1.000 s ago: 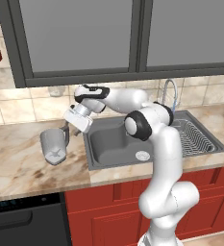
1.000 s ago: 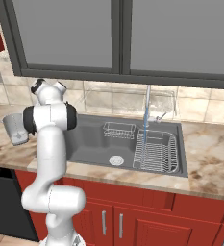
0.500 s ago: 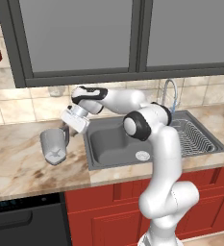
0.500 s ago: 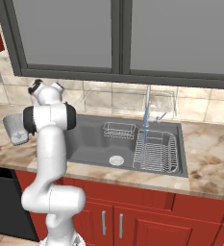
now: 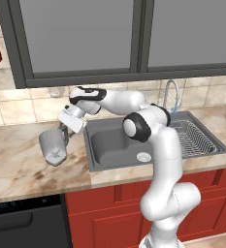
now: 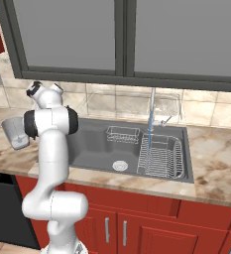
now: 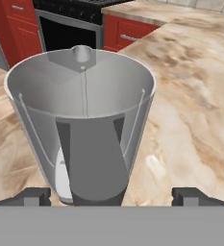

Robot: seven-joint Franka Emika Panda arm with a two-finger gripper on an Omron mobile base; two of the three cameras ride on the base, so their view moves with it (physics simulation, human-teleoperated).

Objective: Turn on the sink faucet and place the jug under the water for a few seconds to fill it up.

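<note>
While water point(image 6: 149, 130) runs, gripper point(image 5: 64, 135) spread wide at jug point(image 5: 53, 147), not gripping

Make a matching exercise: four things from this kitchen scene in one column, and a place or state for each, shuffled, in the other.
Things:
1. jug
2. water
3. drain
4. end effector

Places or states:
A. open, right at the jug
B. on the counter left of the sink
C. running from the faucet
D. in the basin floor

Pairs: 1-B, 2-C, 3-D, 4-A
</note>
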